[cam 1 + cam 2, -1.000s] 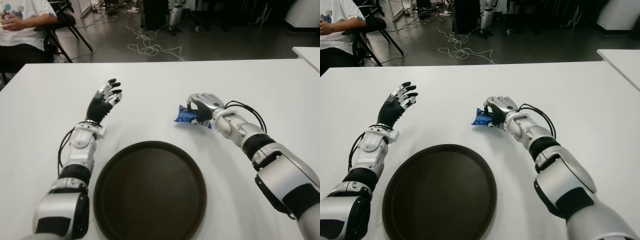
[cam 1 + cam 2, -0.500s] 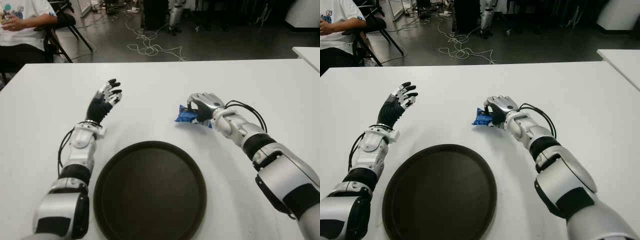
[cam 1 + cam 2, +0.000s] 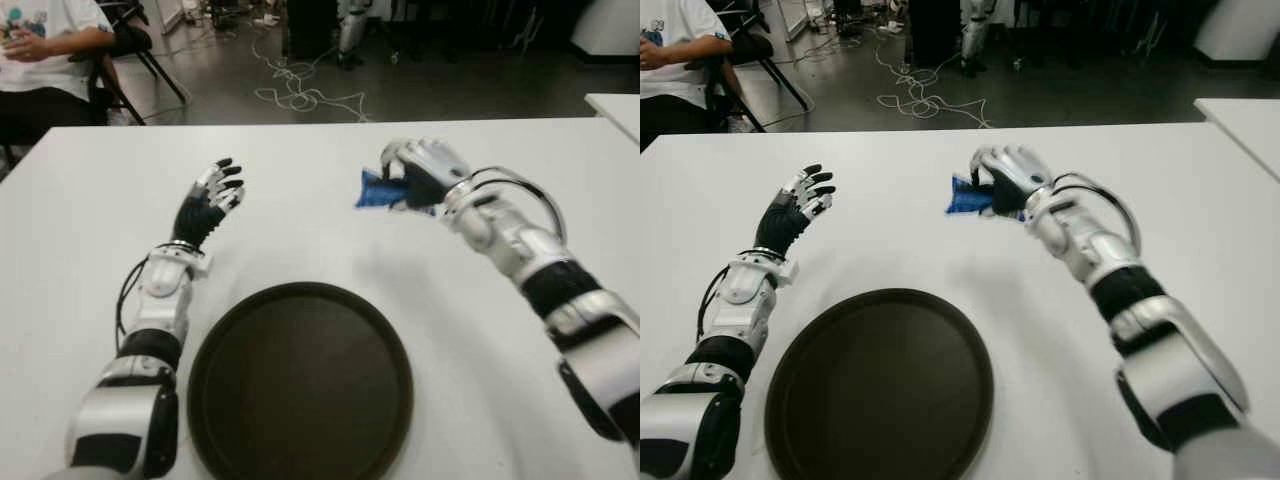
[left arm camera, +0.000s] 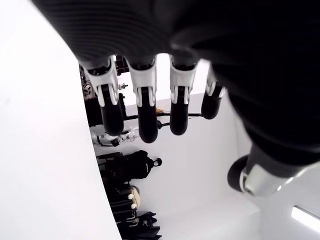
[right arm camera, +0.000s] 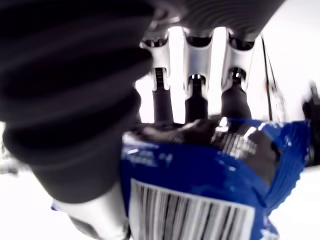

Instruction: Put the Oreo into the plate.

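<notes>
Left hand (image 3: 208, 203) spread and idle near table (image 3: 90, 200) left edge. Dark plate (image 3: 300, 380) bare at near edge. Right hand (image 3: 415, 172) pinching blue Oreo (image 3: 378, 190) pack, now lifted clear of tabletop toward far edge; grasp secured, carry to plate next.

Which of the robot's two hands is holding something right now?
The right hand, raised beyond the plate, grips the blue Oreo packet. The left hand, left of the plate, is spread and empty.
</notes>
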